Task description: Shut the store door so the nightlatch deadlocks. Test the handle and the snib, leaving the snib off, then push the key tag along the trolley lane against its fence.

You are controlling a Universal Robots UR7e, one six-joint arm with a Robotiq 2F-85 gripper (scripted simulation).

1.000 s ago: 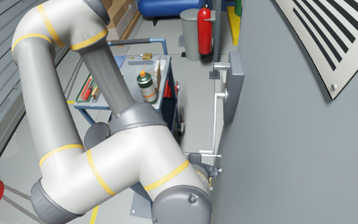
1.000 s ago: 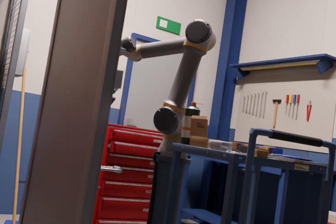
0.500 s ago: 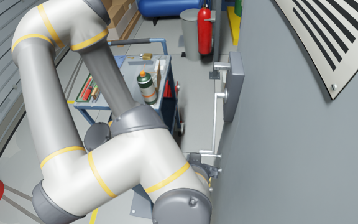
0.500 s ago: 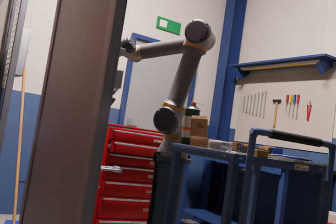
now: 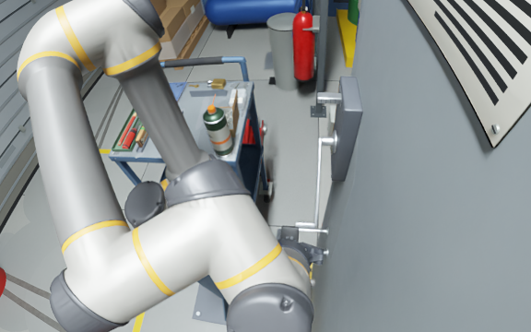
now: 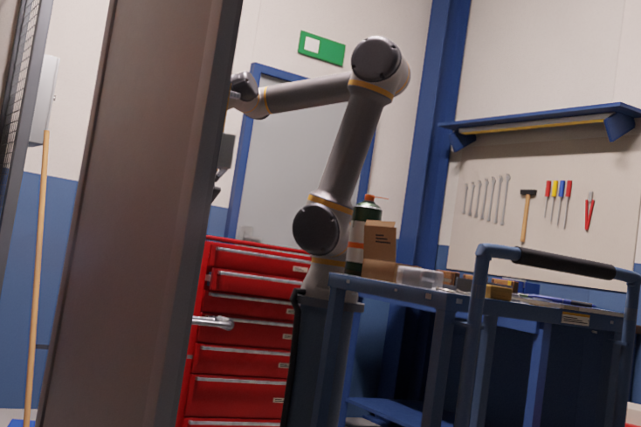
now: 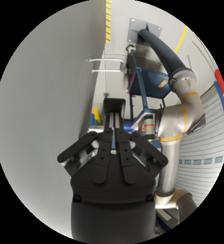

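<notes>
The grey store door (image 5: 431,207) stands ajar, its brown edge (image 6: 145,195) filling the left of the second side camera. On its face sit the grey nightlatch case (image 5: 346,127) and a long silver lever handle (image 5: 318,184). My gripper (image 7: 114,119) is closed and empty, lying close along the door face just beyond the handle's end, mostly hidden behind my arm in the side camera. The blue trolley (image 5: 210,124) stands a little way out from the door; a small brass-coloured piece (image 5: 217,83), possibly the key tag, lies near its far end.
A green spray can (image 5: 218,130) and a cardboard box (image 6: 379,241) stand on the trolley top, with a tool tray (image 5: 129,133) on its left. A red extinguisher (image 5: 303,46) and grey bin (image 5: 282,48) stand beyond the door. A red drawer cabinet (image 6: 243,329) sits behind my base.
</notes>
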